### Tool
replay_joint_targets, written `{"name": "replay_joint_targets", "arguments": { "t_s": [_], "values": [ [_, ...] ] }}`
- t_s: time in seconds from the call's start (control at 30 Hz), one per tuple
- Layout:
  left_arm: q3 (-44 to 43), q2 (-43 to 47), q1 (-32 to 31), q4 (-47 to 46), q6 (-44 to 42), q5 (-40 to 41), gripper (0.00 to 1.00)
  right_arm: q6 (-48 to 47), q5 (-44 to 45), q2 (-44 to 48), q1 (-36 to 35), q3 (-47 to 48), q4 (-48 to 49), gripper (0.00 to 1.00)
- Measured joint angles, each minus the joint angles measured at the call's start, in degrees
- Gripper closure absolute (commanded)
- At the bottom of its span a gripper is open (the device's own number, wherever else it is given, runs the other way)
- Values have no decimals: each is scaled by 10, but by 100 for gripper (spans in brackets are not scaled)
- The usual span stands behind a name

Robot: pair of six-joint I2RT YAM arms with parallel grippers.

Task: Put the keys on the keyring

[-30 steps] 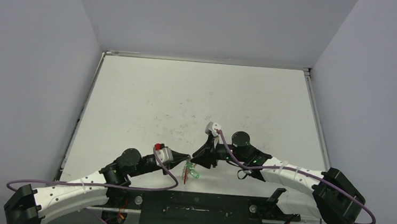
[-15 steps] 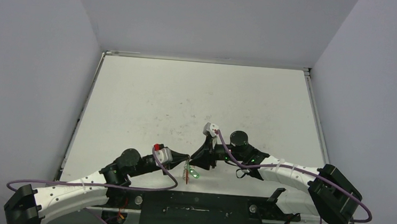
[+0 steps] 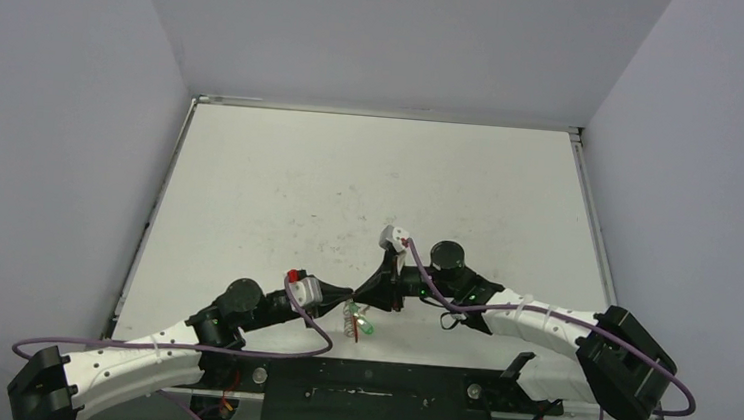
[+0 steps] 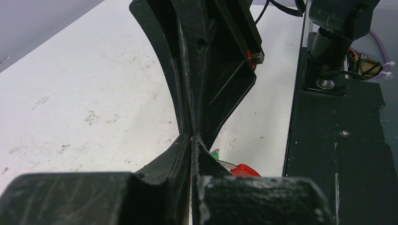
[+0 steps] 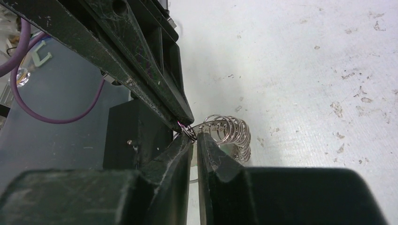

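Left gripper (image 3: 348, 295) and right gripper (image 3: 366, 293) meet tip to tip over the keyring (image 3: 360, 322); the far table (image 3: 350, 178) lies open.

High rear overview of the table (image 3: 351, 168); close wrist views face to face across the keyring (image 5: 232, 131).

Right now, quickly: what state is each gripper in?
Left gripper: closed; what it pinches, if anything, cannot be told.
Right gripper: closed on the silvery coiled-link keyring.

Right arm creeps left
Over 1 s the right gripper (image 3: 359, 302) shifted slightly toward the upper left of the top view; the left gripper (image 3: 348, 294) stayed in place.
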State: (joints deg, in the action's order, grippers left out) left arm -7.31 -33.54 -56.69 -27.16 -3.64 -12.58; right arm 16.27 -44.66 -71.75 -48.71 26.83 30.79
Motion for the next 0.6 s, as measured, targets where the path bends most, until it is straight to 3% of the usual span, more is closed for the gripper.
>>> {"name": "replay_joint_targets", "arguments": {
  "t_s": [0.07,0.5,0.6],
  "values": [
    [0,0,0,0,0,1,100,0,-3,-5,0,2,0,100],
    [0,2,0,-1,3,8,100,-17,-14,9,4,12,-40,100],
    [0,8,-2,-1,5,16,80,-45,-4,29,4,34,-100,100]
  ]
}}
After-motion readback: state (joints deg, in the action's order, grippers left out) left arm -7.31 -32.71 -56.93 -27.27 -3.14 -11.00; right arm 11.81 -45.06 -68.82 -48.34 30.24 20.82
